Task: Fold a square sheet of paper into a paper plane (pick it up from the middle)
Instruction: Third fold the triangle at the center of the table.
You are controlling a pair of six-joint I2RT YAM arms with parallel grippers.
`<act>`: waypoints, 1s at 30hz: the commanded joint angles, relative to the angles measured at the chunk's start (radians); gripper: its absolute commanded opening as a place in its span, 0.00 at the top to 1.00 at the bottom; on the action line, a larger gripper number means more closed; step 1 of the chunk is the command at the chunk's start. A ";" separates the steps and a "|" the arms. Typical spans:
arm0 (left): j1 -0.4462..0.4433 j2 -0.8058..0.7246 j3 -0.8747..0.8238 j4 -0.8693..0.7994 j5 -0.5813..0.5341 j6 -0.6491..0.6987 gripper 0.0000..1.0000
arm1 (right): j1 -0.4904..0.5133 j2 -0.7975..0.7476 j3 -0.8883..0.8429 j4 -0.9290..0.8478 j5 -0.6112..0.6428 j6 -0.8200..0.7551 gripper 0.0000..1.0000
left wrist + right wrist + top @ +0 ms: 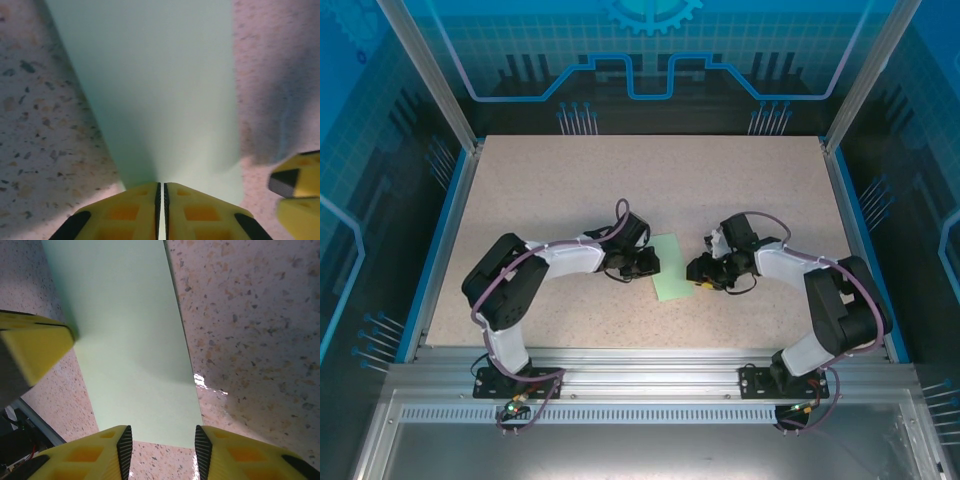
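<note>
The square sheet of paper (670, 268) is pale mint green and shows as a narrow upright rectangle at the middle of the table. My left gripper (651, 264) is at its left edge. In the left wrist view its jaws (161, 185) are shut on the paper (160, 90), with a thin pale strip between the pads. My right gripper (703, 284) sits at the sheet's lower right. Its jaws (163, 434) stand open, with the near edge of the flat paper (130, 340) just ahead of them and nothing held. A paper plane is out of view.
The speckled beige table (570, 190) has blue rails at its sides (448, 230) and an aluminium frame (650, 365) along the near edge. One left fingertip (30, 347) shows in the right wrist view, and one right fingertip (297, 187) in the left wrist view.
</note>
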State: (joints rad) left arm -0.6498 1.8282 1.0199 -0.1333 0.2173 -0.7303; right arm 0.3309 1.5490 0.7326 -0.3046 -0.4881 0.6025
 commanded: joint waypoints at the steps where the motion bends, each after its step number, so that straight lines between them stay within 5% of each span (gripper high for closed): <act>1: 0.005 0.010 -0.003 -0.057 -0.056 0.010 0.87 | -0.010 0.033 0.029 0.006 -0.042 -0.002 0.58; 14: 0.007 0.017 -0.024 -0.064 -0.063 0.052 0.89 | 0.030 0.094 0.097 -0.025 -0.023 -0.027 0.52; 20: 0.007 0.025 -0.024 -0.059 -0.053 0.057 0.89 | 0.028 0.092 0.105 -0.018 -0.041 -0.029 0.61; 27: 0.006 0.011 -0.017 -0.041 -0.026 0.082 0.85 | 0.017 0.159 0.178 -0.066 -0.078 -0.096 0.85; 30: 0.007 -0.012 -0.014 -0.041 -0.022 0.102 0.84 | 0.016 0.173 0.180 -0.058 -0.107 -0.105 0.78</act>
State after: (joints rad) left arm -0.6498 1.8336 1.0107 -0.1749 0.1734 -0.6697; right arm 0.3527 1.7061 0.8928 -0.3378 -0.5430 0.5312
